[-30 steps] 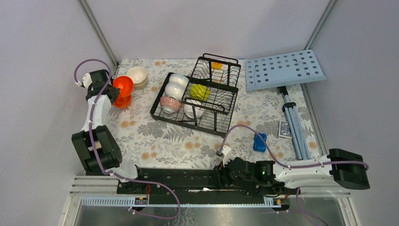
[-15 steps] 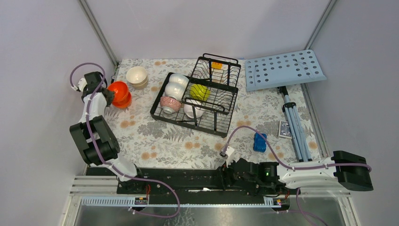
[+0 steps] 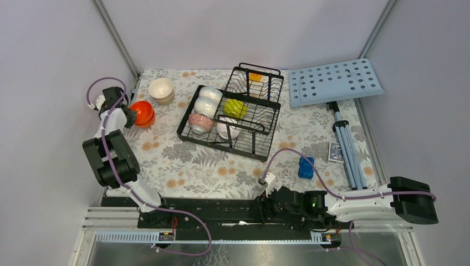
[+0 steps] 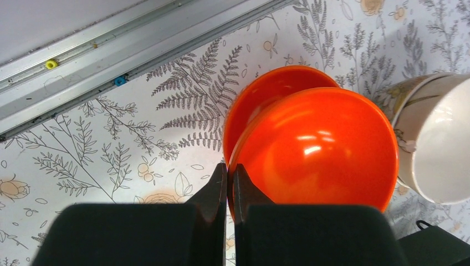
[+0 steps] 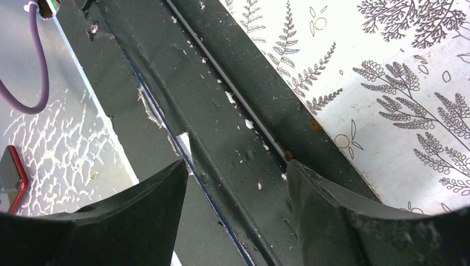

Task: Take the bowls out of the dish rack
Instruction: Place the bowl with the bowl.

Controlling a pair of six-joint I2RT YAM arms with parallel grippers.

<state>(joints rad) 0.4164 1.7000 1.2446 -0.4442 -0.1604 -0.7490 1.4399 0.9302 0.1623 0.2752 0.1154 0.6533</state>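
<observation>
My left gripper [image 3: 128,112] [image 4: 228,170] is shut on the rim of a glossy orange bowl [image 4: 316,149] [image 3: 142,111], held just over a second orange bowl [image 4: 266,91] that rests on the cloth. A stack of cream bowls [image 3: 162,90] [image 4: 438,144] stands beside them. The black dish rack [image 3: 233,111] holds two white bowls [image 3: 208,98], a pink-speckled bowl [image 3: 200,122], a yellow-green bowl [image 3: 235,108] and another white bowl [image 3: 228,131]. My right gripper [image 5: 235,172] [image 3: 265,204] is open and empty over the black base rail at the table's near edge.
A light-blue perforated board [image 3: 334,82] on a tripod [image 3: 345,141] stands at the back right. A blue object [image 3: 305,167] and a small dark card [image 3: 335,152] lie on the floral cloth. An aluminium wall rail [image 4: 127,50] runs close beside the orange bowls.
My left gripper has lowered and tipped the orange bowl flatter, bringing it down onto the other orange bowl. The right arm has shifted only slightly.
</observation>
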